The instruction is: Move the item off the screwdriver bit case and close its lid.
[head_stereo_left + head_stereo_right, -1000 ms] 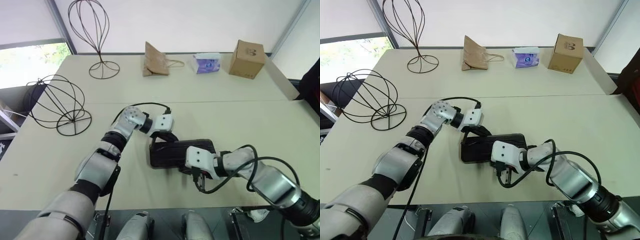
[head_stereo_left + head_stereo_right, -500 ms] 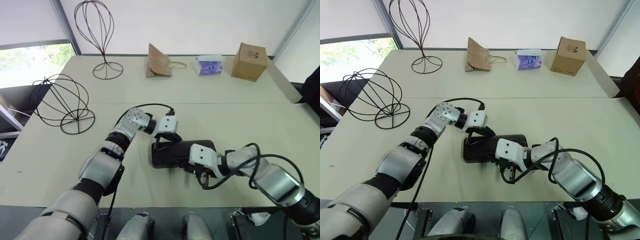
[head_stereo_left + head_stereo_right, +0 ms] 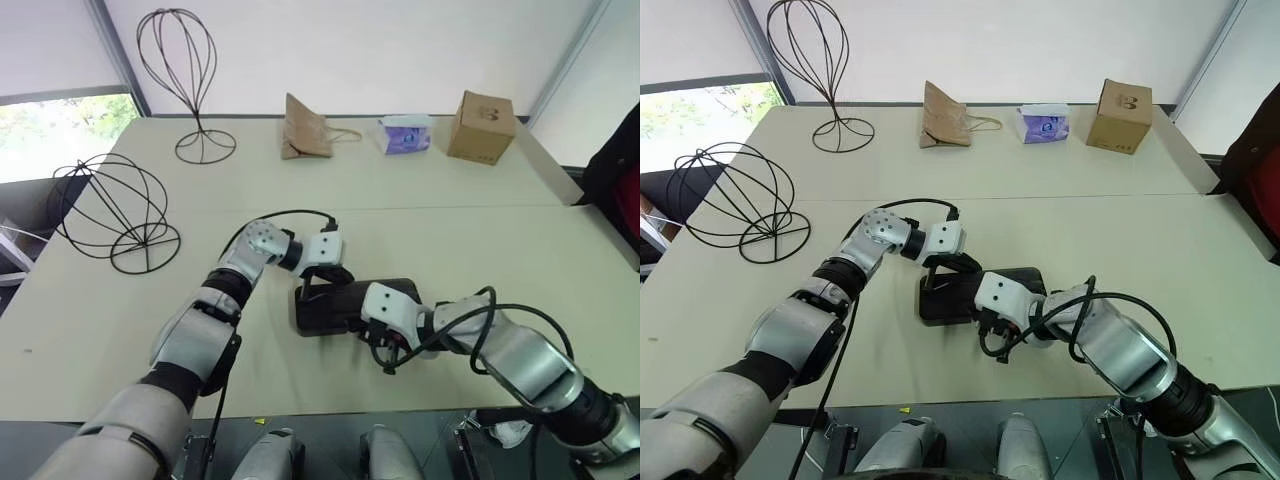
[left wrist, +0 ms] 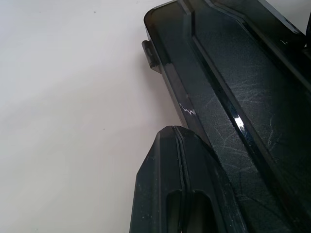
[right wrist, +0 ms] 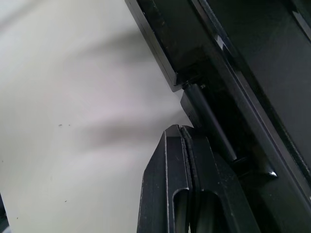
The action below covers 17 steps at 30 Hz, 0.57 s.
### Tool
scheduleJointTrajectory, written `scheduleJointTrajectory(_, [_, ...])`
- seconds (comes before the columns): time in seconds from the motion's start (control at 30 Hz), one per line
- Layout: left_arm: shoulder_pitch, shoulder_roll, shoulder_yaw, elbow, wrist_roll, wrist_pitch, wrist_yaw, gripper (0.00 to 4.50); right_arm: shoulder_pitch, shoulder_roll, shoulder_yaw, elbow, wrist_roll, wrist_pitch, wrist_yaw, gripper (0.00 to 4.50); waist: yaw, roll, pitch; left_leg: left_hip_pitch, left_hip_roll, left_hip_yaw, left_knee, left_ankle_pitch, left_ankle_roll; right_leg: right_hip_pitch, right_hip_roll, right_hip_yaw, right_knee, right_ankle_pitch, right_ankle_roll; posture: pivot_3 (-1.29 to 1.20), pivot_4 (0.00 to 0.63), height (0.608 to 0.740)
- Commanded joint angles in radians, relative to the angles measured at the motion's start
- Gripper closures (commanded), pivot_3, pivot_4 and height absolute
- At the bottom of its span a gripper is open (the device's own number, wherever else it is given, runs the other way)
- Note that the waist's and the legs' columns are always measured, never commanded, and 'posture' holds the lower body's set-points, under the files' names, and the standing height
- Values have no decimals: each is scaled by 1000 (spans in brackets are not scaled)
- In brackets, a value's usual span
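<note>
At the middle of the pale tabletop, both closed, empty end effectors, left and right, press the smoky-brown translucent lid onto the flat dark grey plastic screwdriver bit case, the black wire sphere frame parked well apart; latching likely comes next.

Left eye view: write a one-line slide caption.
Both shut tools, left and right, work at the dark bit case on the table; wire sphere stands aside.

Glossy, finely scratched smoky plastic lid, thin black wire item, matt, seemingly smooth beige table
</note>
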Motion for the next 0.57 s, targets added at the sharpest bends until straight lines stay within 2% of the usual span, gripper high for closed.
scheduleJointTrajectory(0.03, [42,-78,-64,44,39,3,-76,4500,-38,-34,-117,-67,-6,40,-52,4457,3,1,1,-1,0,0,0,0,0,-1,0,0,0,0,0,0,150,740])
scheduleJointTrajectory(0.1, [9,-69,-40,60,33,21,-32,4500,0,-46,-202,-150,89,67,15,4457,16,2,1,-3,-2,-1,0,0,0,-2,-1,0,0,0,0,0,150,740])
scheduleJointTrajectory(0.23, [-83,-16,80,83,-51,116,26,4500,78,-57,-518,-296,334,157,164,4457,29,2,2,-11,-5,-2,1,-1,2,-9,-3,1,0,0,0,0,150,740])
scheduleJointTrajectory(0.37, [-116,49,205,47,-166,229,-27,4500,41,2,-754,-278,492,234,168,4457,21,2,6,-16,-4,-1,2,-1,2,-14,-3,1,0,0,0,0,150,740])
scheduleJointTrajectory(0.47, [-103,106,293,-34,-260,343,-52,4500,2,39,-830,-190,509,200,109,4457,21,3,8,-18,-4,-1,2,-1,2,-17,-3,1,2,0,0,0,150,740])
scheduleJointTrajectory(0.57, [-42,150,348,-181,-329,458,-32,4500,5,58,-816,-95,452,103,30,4457,21,3,8,-18,-4,-1,2,-1,2,-17,-4,1,2,0,0,0,150,740])
